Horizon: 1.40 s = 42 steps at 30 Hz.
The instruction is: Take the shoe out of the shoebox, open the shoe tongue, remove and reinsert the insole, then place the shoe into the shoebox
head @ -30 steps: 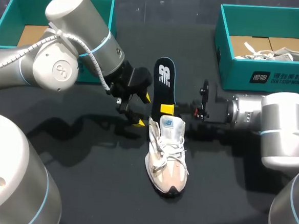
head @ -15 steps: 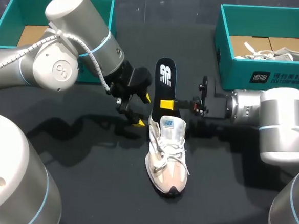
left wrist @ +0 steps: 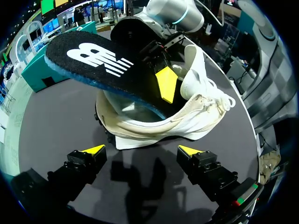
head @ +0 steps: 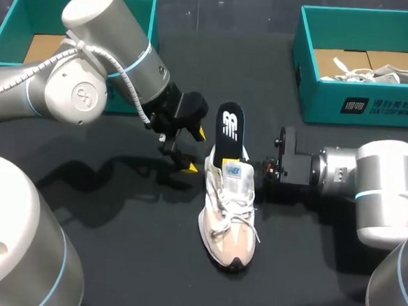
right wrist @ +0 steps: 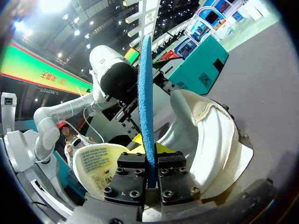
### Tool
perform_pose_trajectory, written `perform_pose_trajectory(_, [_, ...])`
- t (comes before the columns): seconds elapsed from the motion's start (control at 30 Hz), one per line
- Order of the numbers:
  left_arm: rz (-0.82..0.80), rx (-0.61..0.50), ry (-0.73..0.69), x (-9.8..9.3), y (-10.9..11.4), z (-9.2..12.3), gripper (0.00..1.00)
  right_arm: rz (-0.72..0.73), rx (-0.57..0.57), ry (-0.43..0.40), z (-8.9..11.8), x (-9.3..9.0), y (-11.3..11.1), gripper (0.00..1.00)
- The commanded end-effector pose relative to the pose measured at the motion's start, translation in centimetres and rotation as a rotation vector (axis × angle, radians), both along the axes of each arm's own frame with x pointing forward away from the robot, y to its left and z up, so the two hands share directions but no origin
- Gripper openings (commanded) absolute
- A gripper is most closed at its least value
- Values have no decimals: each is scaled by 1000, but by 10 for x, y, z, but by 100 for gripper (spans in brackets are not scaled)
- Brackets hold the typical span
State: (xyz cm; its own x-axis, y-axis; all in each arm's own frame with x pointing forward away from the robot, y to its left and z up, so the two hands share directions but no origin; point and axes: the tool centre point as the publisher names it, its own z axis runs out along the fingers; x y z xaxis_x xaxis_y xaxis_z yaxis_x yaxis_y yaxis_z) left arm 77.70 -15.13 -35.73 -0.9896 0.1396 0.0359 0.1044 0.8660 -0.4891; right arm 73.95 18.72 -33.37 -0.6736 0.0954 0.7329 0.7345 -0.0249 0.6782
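A white and pink shoe lies on the black table, toe toward the front edge. A black insole with a blue underside stands up out of its heel opening. My right gripper comes in from the right, beside the shoe's tongue, and is shut on the insole. In the right wrist view the insole's blue edge is pinched between the two pads, with the shoe just ahead. My left gripper hovers open just left of the heel. Its wrist view shows the shoe and insole ahead of the open gripper.
A teal shoebox at the back right holds another white shoe. A second teal box stands at the back left, behind my left arm. Bare black table lies in front of the shoe.
My right gripper has shut on the insole and come down and toward the front. The insole has sunk deeper into the shoe's heel opening. The left arm has not moved.
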Motion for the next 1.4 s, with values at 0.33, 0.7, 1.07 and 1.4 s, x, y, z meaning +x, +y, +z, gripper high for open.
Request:
perform_pose_trajectory(0.33, [0,-1,-1,-1,1,0,100,33,-12,-109,27,9,10,35])
perform_pose_trajectory(0.7, [0,-1,-1,-1,1,0,100,45,-21,-134,36,27,9,15])
perform_pose_trajectory(1.07, [0,-1,-1,-1,1,0,100,48,5,-42,15,20,5,0])
perform_pose_trajectory(1.4, [0,-1,-1,-1,1,0,100,25,7,34,-3,-9,6,0])
